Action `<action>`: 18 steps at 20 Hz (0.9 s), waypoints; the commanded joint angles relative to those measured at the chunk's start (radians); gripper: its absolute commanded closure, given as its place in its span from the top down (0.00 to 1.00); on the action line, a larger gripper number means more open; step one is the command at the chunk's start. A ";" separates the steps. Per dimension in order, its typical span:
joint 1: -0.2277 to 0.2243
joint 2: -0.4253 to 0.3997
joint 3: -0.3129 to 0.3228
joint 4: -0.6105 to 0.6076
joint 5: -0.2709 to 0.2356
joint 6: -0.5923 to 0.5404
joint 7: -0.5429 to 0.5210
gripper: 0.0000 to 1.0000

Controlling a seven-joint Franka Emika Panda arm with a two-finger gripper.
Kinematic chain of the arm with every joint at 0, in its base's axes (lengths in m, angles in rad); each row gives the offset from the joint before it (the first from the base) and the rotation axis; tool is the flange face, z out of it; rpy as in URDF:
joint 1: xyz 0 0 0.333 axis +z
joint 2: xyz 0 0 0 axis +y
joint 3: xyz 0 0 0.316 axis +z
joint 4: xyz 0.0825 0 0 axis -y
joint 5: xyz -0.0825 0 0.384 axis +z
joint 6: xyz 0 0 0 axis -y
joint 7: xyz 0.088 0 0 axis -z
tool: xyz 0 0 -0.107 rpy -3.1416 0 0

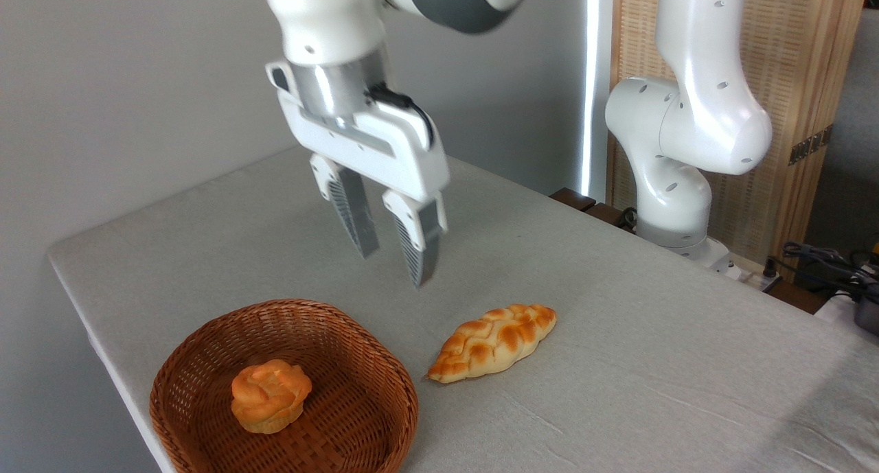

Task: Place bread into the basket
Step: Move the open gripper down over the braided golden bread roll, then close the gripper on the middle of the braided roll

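We note the white two-finger gripper (393, 252) hanging released and empty above mid-tabletop. The golden-brown braided loaf (493, 342) lies just beside the round reddish-brown wicker basket (384, 363) near the tabletop's front edge, probably not touching. Approach step; next: descend, straddle loaf.

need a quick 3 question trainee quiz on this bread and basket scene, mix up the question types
1. True or false: the braided loaf lies inside the basket.
2. What already sits in the basket? A) round bun B) apple C) nothing
3. Fill in: the gripper hangs above the table with its jaws ____ and holding nothing.

Key:
1. False; the loaf lies on the table just right of the basket.
2. A; the round bun.
3. open
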 commanded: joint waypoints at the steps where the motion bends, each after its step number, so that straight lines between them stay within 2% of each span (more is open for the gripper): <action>1: -0.005 -0.177 0.023 -0.299 0.010 0.195 0.030 1.00; 3: 0.002 -0.226 0.028 -0.404 0.022 0.285 0.076 1.00; 4: 0.010 -0.231 0.029 -0.424 0.046 0.290 0.088 1.00; 8: 0.010 -0.231 0.028 -0.517 0.085 0.354 0.128 1.00; 12: 0.010 -0.225 0.028 -0.533 0.100 0.376 0.132 1.00; 14: 0.010 -0.226 0.028 -0.534 0.163 0.374 0.132 1.00; 15: 0.010 -0.225 0.028 -0.534 0.174 0.374 0.132 1.00; 18: 0.010 -0.223 0.028 -0.545 0.174 0.374 0.132 1.00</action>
